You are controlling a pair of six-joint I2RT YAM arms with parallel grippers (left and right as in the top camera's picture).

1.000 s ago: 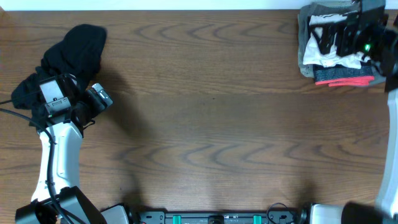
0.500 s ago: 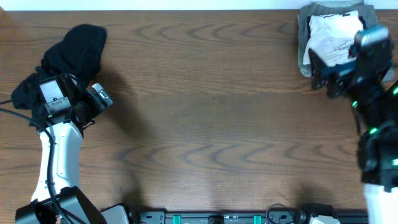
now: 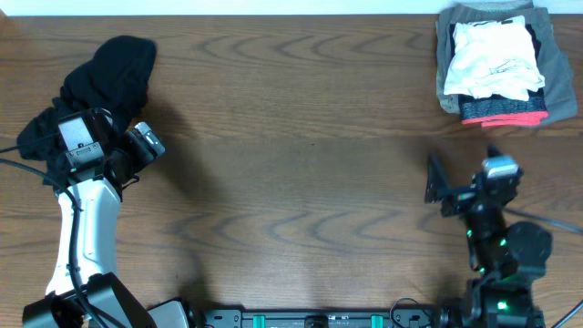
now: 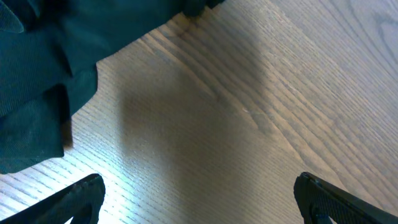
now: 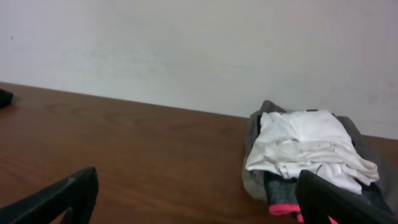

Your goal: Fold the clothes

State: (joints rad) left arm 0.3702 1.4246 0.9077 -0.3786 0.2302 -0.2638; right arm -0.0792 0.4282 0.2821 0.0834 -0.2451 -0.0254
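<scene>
Black garment [image 3: 109, 77], crumpled and unfolded, lies on the wooden table [image 3: 301, 137] at the far end from the folded pile [image 3: 492, 59], on the opposite side of the table.

Left gripper [image 4: 199, 202]: at the near edge of that garment, well apart from the pile. Left wrist view: both fingers [image 4: 81, 196] spread wide over bare wood with nothing between them. The cloth edge fills the upper-left of that view and does not touch either finger.

Bare wood lies between the garment and the pile.

Right gripper [image 5: 199, 205]: near the pile, on its front side, not touching it. Fingers wide apart and empty. Right wrist view looks across the table at the pile, with a pale wall behind.

Folded pile: a white item on top, grey cloth beneath and around it, and a dark layer with a pink edge at the side facing the right gripper. The pile is stacked flat and nothing is touching it.
</scene>
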